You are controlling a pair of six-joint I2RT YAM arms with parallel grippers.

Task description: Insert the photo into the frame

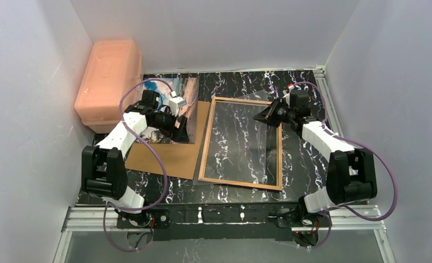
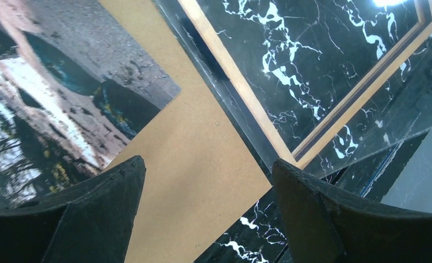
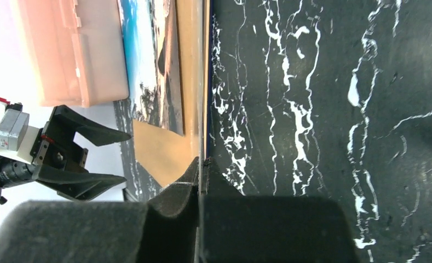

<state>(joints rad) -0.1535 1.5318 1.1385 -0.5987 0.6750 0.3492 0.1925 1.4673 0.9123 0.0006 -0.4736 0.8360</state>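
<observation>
Left gripper (image 2: pixel 208 164) is hanging open, nothing between its fingers (image 2: pixel 98 213), not touching anything. Directly below the gap the brown backing board (image 2: pixel 191 126) is lying flat. The photo (image 2: pixel 65 93) is sitting just off the left finger's side in the wrist view, resting on the board with one corner reaching toward the gap. Off the other finger's side the frame (image 2: pixel 241 87) is lying with its wood-brown back rail facing up, close beside the board's edge.

Right gripper (image 3: pixel 201 181) is clenched fully shut. A thin edge is lining up with the seam between its pads, but whether anything is pinched there cannot be told. Below and beside the jaws the black marble-pattern table (image 3: pixel 323 109) is showing. Straight ahead of the tips the frame's far rail is running away as a thin line, and beyond it the board and the photo (image 3: pixel 148 60) are lying. The left gripper (image 3: pixel 126 158) is hovering further over to that side.

From above, the right gripper (image 1: pixel 264 114) is hanging over the far right part of the frame (image 1: pixel 241 183), which is lying flat on the table (image 1: pixel 304 159). The left gripper (image 1: pixel 182 130) is hanging over the photo (image 1: pixel 172 93) and board (image 1: pixel 170 156). The photo is outside the frame, on the board, left of it. A pink plastic container (image 1: pixel 109 82) is sitting past the left gripper against the wall.
</observation>
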